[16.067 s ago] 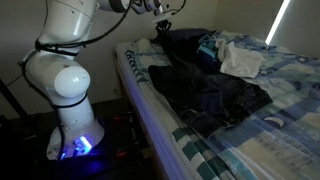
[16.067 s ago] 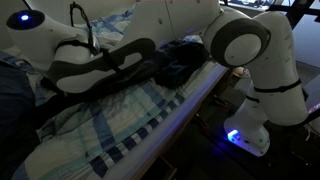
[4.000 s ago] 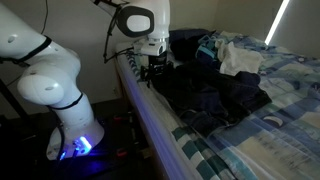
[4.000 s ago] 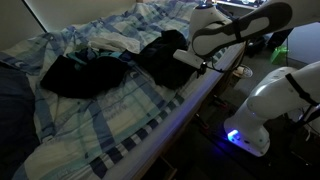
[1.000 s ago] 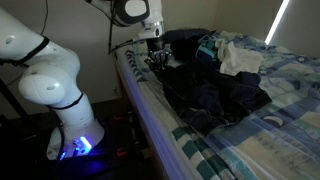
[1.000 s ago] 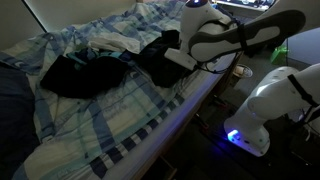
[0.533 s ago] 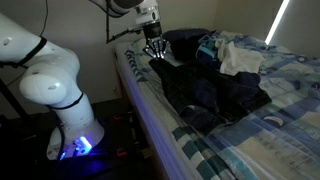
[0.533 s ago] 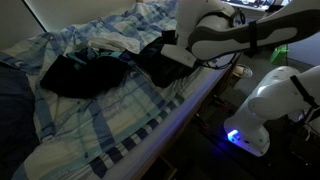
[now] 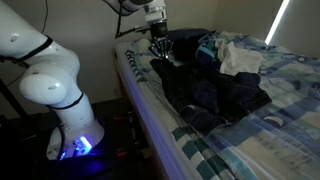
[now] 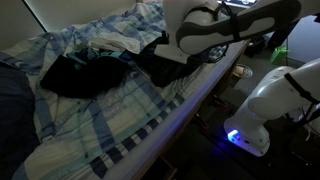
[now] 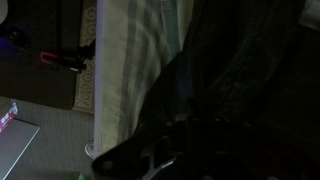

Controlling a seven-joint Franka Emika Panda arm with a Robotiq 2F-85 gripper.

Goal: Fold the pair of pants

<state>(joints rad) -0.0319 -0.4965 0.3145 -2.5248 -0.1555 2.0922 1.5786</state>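
The dark pants (image 9: 215, 95) lie crumpled near the edge of a bed with a blue plaid sheet (image 9: 290, 120). They also show in the exterior view from the bed's other end (image 10: 158, 62). My gripper (image 9: 158, 47) hangs over the pants' corner by the bed edge, and a peak of dark cloth rises up to it. It looks shut on that corner. The arm hides the gripper in an exterior view (image 10: 215, 30). The wrist view is nearly black, filled with dark pants cloth (image 11: 240, 70) beside the bed's side (image 11: 120, 60); a gripper finger shows at the bottom.
Another dark garment (image 10: 80, 75) and a white cloth (image 9: 240, 60) lie further in on the bed. The robot base (image 9: 60, 90) stands on the floor beside the bed edge. A pale blanket (image 10: 120, 30) is bunched at the back.
The gripper has risen from the pants near the bed edge and shifted slightly further along the bed. A corner of the dark cloth has come along with it.
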